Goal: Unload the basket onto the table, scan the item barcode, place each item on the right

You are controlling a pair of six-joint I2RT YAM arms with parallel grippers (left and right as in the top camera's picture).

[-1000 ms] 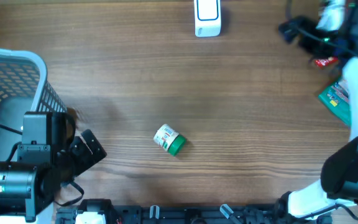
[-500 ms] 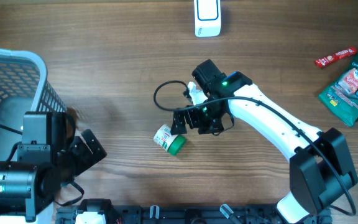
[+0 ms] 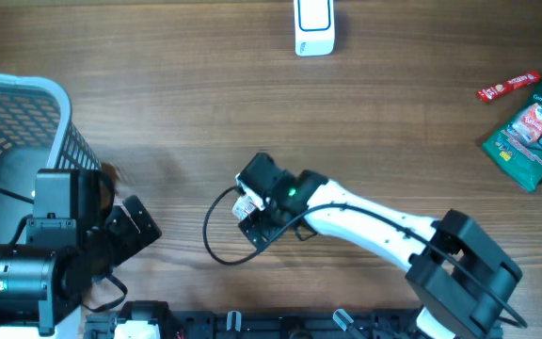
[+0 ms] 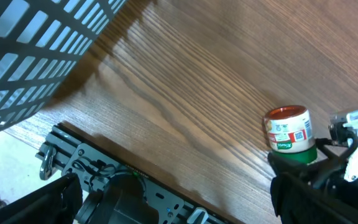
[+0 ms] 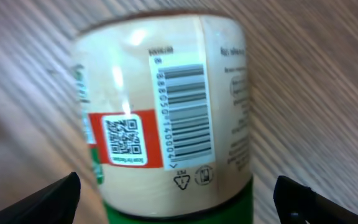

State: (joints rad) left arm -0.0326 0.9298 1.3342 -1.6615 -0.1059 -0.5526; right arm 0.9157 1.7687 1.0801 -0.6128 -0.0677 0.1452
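Finds the right end effector (image 3: 250, 209), spread wide and empty, poised over the jar (image 5: 166, 118) lying sideways mid-tabletop (image 3: 393, 113) toward the near edge, long axis passing between the fingers (image 5: 56, 196), barcode (image 5: 185, 112) up; left end effector (image 3: 125, 209), equally spread, well apart leftward.
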